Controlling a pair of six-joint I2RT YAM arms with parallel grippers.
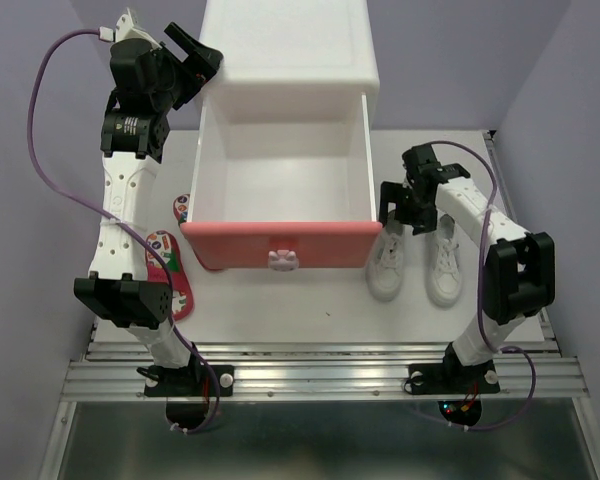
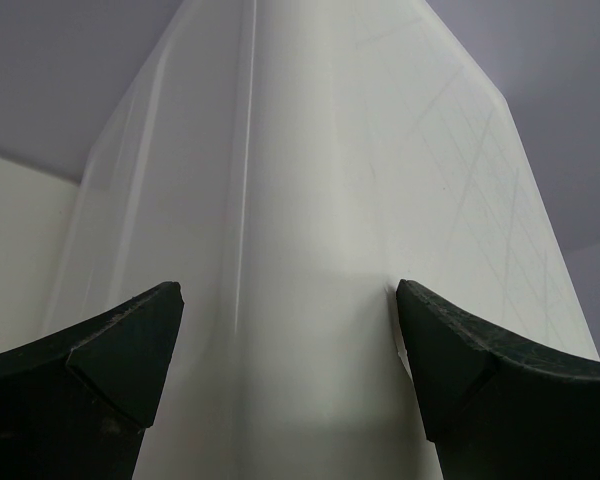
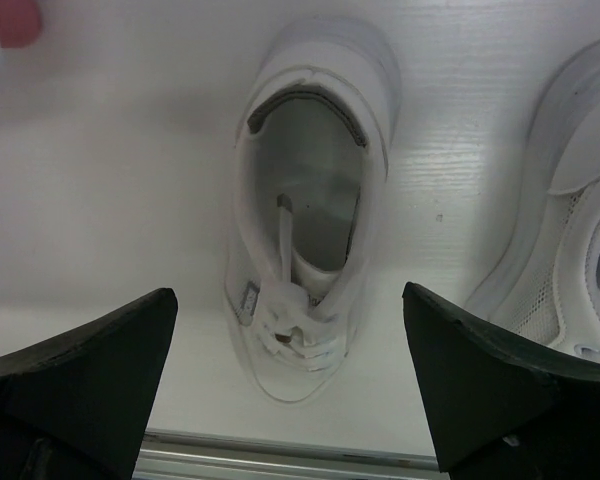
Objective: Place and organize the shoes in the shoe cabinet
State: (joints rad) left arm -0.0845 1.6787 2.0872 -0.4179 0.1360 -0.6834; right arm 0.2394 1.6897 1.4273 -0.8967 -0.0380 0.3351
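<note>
The cabinet [image 1: 288, 50] stands at the far middle of the table [image 1: 280, 320]. Its upper drawer [image 1: 280, 245] is open toward the arms and holds nothing. To the right of the cabinet's drawer front the two sneakers [image 1: 446, 272] stand side by side. To the left of it lie the sandals [image 1: 168, 262], partly under the left arm [image 1: 120, 215].

The right end effector [image 3: 288, 300] hangs wide open over the sneaker [image 3: 305, 250] nearer the cabinet and grips nothing. I judge that a finger could push the neighbour sneaker. A grip on the soft collar could also slip, so the shoe catches on the drawer wall.

The left end effector [image 2: 288, 290], also wide open and empty, straddles the cabinet's front left corner. A push there may shift the cabinet.

The small tag [image 3: 248, 298] on the sneaker's tongue is too blurred to read. The label [image 1: 130, 125] on the left arm is too small to read.
</note>
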